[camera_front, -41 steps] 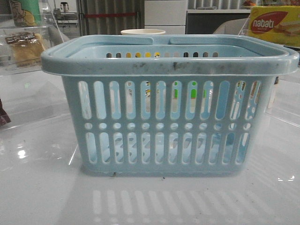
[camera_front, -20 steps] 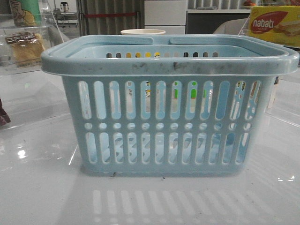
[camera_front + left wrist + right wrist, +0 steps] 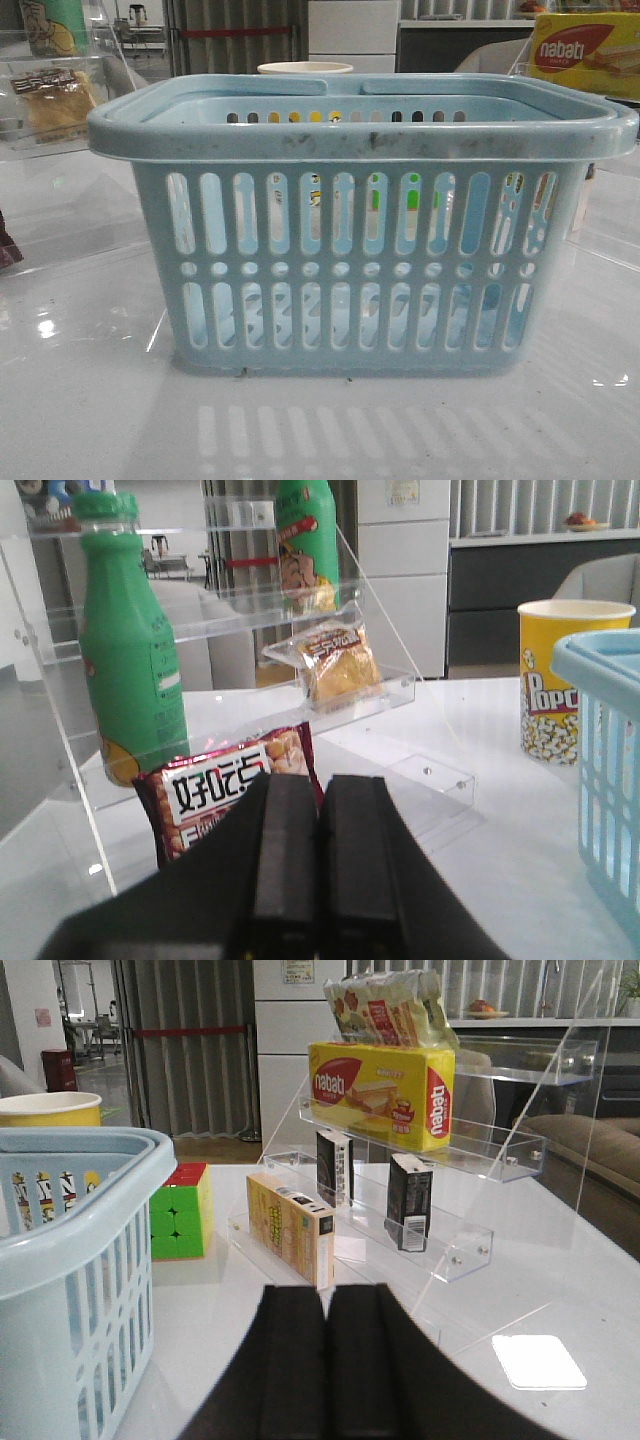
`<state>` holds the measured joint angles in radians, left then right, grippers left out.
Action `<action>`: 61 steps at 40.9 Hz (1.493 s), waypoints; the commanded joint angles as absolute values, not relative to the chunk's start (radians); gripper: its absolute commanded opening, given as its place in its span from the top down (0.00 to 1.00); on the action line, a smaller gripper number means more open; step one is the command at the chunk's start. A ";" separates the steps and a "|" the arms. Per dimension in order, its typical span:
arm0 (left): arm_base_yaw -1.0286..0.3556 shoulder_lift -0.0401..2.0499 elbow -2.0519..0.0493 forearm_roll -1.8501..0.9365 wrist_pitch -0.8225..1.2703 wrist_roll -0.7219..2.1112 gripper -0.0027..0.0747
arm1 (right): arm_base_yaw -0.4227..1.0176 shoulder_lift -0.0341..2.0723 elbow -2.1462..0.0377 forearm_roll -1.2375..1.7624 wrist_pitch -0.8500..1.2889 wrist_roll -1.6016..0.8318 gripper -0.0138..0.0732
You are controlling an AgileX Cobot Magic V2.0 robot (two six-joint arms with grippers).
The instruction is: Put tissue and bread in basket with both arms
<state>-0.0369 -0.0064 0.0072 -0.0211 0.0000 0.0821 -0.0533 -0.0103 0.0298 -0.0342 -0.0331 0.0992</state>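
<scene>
Glossy white tabletop; on the clear shelf at left sits the bread (image 3: 338,667), soft, light, crinkly, best pinched at the wrapper's edge. Left gripper (image 3: 320,865) closed, empty. Basket (image 3: 360,225) mid-table. Right gripper (image 3: 326,1360) closed, empty. Tissue unseen.

surface (image 3: 90,400): white, glossy, reflects light | basket (image 3: 360,250): stands in the middle of it | popcorn cup (image 3: 565,680): just behind basket | colour cube (image 3: 182,1210): stands near basket | clear acrylic racks (image 3: 440,780) (image 3: 450,1245): one on each side | red snack bag (image 3: 235,780): on left rack
</scene>
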 commanded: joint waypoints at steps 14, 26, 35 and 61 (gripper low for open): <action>-0.040 0.020 -0.335 -0.029 0.047 0.074 0.85 | -0.054 0.012 -0.338 -0.139 0.190 0.100 0.78; -0.040 0.255 -0.710 -0.034 0.307 0.074 0.85 | -0.054 0.259 -0.685 -0.141 0.477 0.100 0.78; -0.040 0.421 -0.859 -0.055 0.555 0.074 0.85 | -0.054 0.425 -0.799 -0.141 0.686 0.100 0.78; -0.040 0.551 -0.728 -0.055 0.636 0.074 0.82 | -0.054 0.595 -0.773 -0.141 0.786 0.100 0.74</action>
